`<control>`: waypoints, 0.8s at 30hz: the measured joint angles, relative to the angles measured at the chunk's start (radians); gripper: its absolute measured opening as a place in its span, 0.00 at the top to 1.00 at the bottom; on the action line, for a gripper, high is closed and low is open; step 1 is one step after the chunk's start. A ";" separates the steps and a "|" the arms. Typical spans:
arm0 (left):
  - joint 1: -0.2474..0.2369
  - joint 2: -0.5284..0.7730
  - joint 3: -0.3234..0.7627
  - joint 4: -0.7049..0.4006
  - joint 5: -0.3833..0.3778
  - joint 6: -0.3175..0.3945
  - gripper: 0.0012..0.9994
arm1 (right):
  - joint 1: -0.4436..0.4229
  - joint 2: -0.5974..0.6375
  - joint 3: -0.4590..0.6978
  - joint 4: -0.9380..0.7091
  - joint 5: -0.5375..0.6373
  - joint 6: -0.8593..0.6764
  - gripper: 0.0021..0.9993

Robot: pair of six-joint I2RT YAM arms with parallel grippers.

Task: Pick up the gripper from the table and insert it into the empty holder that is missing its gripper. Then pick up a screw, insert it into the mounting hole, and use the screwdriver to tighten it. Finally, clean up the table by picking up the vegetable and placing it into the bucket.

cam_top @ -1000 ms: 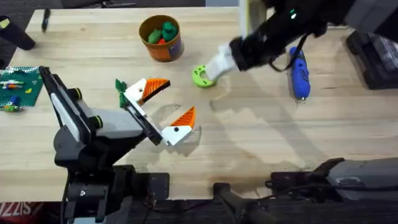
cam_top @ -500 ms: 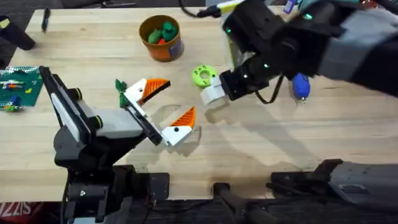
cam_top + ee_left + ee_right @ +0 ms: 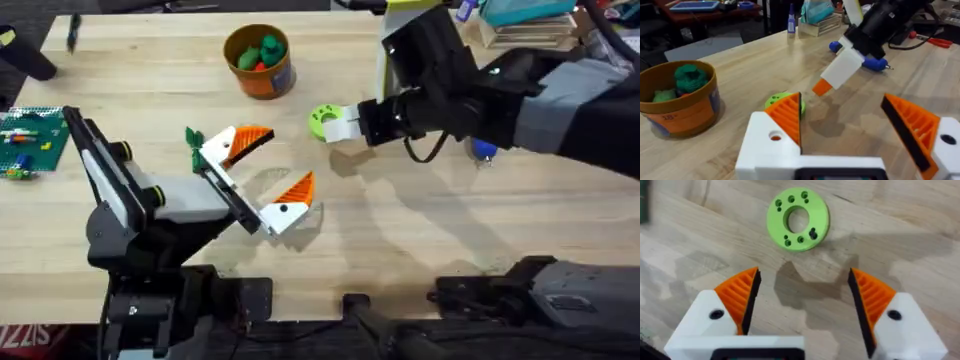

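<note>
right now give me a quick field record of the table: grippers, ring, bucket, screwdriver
left gripper: open, holds nothing, above the table's middle left
right gripper: open, holds nothing, hovering just short of the green ring
green ring: flat on the table, small holes around its middle
bucket: upright at the far side of the table, green and red toy pieces inside
blue screwdriver: lying on the table beyond the right arm
green leafy piece: on the table by the left gripper's far finger
</note>
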 joint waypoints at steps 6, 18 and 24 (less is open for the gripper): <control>0.000 0.000 0.000 0.000 0.000 0.000 0.01 | 0.005 0.000 0.000 0.031 -0.037 -0.159 0.01; 0.000 0.000 0.000 0.000 0.000 0.000 0.01 | 0.041 0.034 0.000 0.138 -0.051 -0.382 0.27; 0.000 0.000 0.000 0.000 0.000 0.000 0.01 | 0.037 0.078 0.000 0.163 -0.052 -0.396 0.27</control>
